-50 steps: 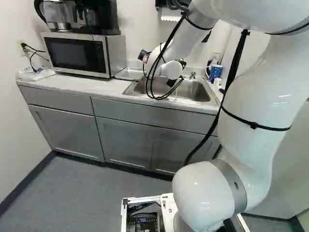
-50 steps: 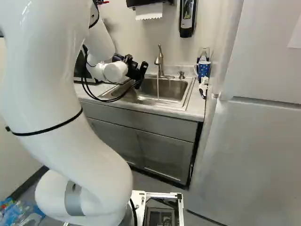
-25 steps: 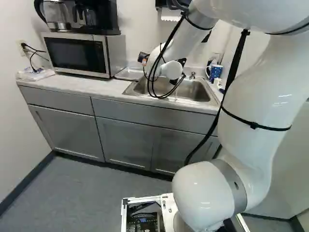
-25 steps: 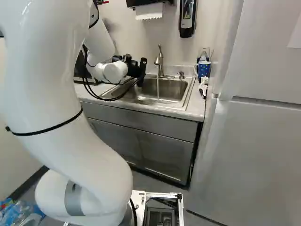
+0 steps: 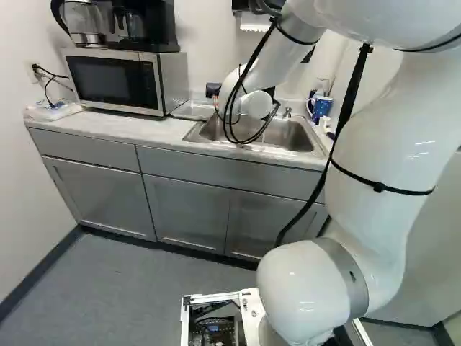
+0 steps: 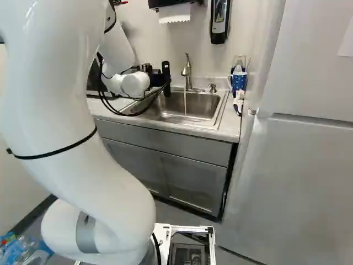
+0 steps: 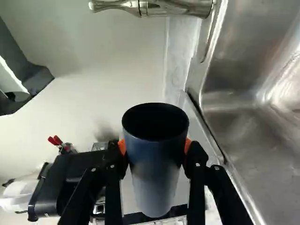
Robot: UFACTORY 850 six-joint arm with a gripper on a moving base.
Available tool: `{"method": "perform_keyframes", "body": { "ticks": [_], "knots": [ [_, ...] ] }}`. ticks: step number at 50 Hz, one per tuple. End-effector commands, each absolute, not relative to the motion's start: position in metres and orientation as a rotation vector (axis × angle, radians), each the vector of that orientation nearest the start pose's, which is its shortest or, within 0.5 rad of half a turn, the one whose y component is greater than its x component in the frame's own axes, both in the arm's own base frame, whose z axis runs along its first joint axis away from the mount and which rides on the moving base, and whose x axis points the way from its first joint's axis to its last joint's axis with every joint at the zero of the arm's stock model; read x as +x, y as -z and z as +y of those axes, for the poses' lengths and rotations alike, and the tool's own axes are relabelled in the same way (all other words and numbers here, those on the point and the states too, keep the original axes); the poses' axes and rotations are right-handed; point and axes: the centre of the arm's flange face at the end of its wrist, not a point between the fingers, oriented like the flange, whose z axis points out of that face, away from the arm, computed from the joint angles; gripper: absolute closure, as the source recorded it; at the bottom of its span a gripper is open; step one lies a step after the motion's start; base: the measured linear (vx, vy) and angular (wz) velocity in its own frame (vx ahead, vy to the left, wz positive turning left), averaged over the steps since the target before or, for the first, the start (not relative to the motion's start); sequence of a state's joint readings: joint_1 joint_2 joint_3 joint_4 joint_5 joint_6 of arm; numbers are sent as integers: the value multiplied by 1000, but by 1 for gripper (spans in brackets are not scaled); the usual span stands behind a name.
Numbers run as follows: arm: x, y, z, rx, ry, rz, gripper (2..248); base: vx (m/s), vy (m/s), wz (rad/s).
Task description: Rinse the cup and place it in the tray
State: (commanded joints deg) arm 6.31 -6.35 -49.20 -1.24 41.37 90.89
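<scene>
At the left base view's sink the gripper (image 5: 213, 89) shows as a black end left of the white wrist, its fingertips indistinct. In the wrist view the gripper (image 7: 155, 149) is shut on the dark blue-grey cup (image 7: 156, 161), an orange pad against either side. The cup lies sideways, its open mouth toward the faucet side; inside it is dark. What looks like the flat tray (image 5: 190, 109) lies on the counter between microwave and sink, partly hidden. A thin water stream runs from the faucet (image 6: 187, 72) into the sink (image 6: 201, 104), beside the arm.
The microwave (image 5: 115, 81) carries a coffee maker (image 5: 144, 25) left of the sink. A blue spotted mug (image 6: 238, 81) stands at the sink's right, near the refrigerator (image 6: 300, 182). A paper towel dispenser (image 6: 175, 12) and a soap dispenser (image 6: 219, 21) hang on the wall.
The wrist has turned in place above the sink; the black part at its end stands more upright in the right base view. The base has not moved.
</scene>
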Motion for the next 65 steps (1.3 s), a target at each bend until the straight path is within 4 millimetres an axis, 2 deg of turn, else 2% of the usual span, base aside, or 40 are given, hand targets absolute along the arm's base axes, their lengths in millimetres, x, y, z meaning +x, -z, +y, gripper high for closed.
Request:
{"method": "perform_keyframes", "body": {
  "ticks": [65],
  "knots": [
    [529, -532, 60, -1805, 1537, 725, 124, 0, 0, 0]
  ]
}}
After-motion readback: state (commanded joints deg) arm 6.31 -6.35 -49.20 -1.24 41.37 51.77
